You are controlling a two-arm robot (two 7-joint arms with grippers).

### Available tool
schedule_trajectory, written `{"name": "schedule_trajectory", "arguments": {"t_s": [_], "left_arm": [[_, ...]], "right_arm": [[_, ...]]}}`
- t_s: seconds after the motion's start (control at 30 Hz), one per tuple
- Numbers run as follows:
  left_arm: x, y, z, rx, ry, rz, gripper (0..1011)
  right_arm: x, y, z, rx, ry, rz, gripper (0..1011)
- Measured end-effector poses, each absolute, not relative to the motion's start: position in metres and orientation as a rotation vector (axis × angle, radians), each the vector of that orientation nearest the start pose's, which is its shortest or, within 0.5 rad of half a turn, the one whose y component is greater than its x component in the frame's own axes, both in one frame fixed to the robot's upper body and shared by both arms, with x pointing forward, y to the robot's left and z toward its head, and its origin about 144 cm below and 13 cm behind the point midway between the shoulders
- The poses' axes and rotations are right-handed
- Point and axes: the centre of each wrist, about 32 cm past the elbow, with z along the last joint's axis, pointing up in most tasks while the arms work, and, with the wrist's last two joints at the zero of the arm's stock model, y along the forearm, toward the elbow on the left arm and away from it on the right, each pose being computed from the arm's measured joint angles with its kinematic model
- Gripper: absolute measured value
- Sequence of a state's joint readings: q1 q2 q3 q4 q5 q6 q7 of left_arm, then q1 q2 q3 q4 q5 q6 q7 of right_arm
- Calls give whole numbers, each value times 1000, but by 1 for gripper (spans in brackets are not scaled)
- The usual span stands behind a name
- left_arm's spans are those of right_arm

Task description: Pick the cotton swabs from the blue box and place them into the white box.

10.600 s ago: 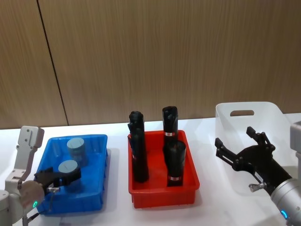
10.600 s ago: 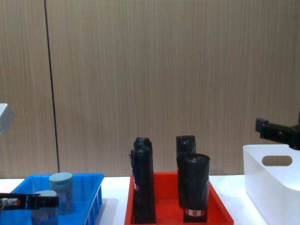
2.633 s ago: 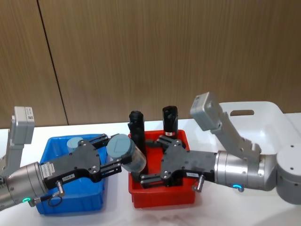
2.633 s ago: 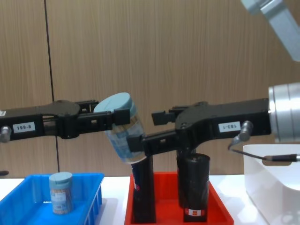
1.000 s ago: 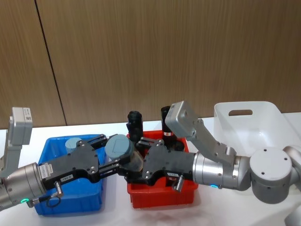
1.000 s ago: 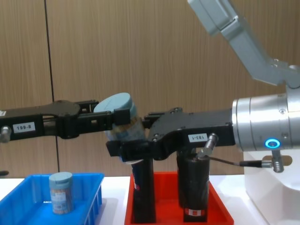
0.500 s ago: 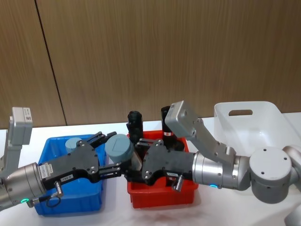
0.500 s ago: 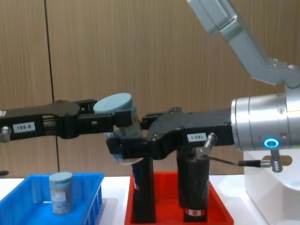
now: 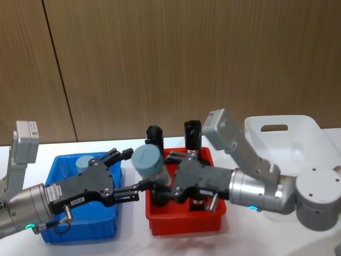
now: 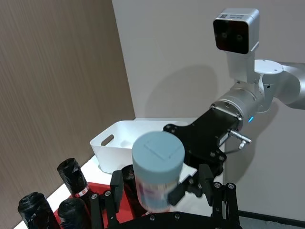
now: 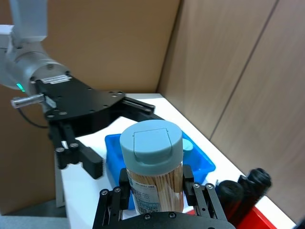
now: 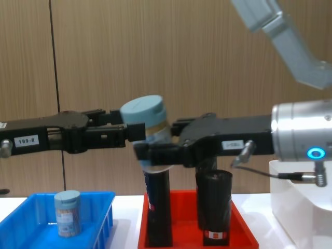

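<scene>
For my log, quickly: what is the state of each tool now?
Left tool: open, empty.
Right tool: closed on the cotton swab jar.

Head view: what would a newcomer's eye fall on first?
A swab jar held in mid-air by the right claw, above the red tray and its black rolls. The left claw hangs open right beside it. A second jar stands in the blue box.

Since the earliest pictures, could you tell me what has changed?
The left gripper lifted one jar out of the blue box, carried it rightward over the red tray and let go; the right gripper now clamps it. The other jar, black rolls and white box stayed put.
</scene>
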State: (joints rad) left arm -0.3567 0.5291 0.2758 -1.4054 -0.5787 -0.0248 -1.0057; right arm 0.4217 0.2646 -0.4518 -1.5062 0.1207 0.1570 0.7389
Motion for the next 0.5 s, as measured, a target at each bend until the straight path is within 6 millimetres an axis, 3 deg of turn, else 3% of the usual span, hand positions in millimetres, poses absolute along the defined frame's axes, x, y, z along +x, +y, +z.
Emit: {"name": "schedule_trajectory", "arguments": {"t_s": [0.5], "left_arm": [[543,329,1224,-29,-93,415,1004]], "right_arm": [[544,-220,1251,-161,-189,-634,641]]}}
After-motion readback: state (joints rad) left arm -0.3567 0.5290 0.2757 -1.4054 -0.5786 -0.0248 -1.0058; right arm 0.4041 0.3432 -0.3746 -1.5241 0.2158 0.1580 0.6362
